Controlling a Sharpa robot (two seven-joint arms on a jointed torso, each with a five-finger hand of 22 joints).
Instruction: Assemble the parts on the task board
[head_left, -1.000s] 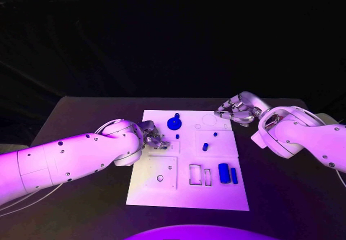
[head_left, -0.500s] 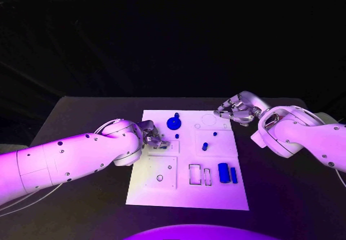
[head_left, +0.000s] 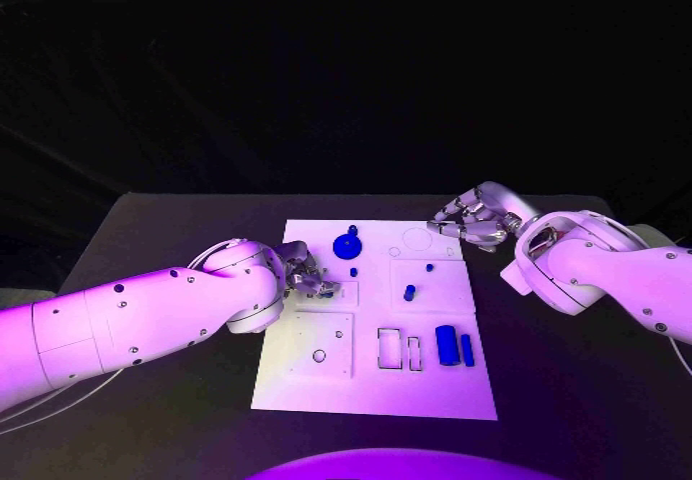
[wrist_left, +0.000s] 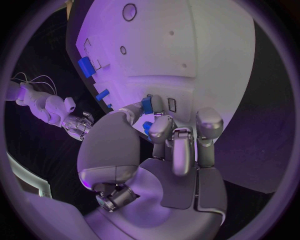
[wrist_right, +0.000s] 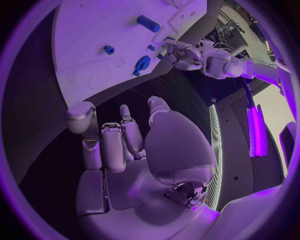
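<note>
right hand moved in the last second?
No. The right hand sits at the task board's far right corner, by the same circle outline, as a second ago.

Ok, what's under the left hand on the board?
The left hand pinches a small blue part over the task board, by a small rectangular slot. The fingers cover the board right beneath, so anything lying there can't be seen.
</note>
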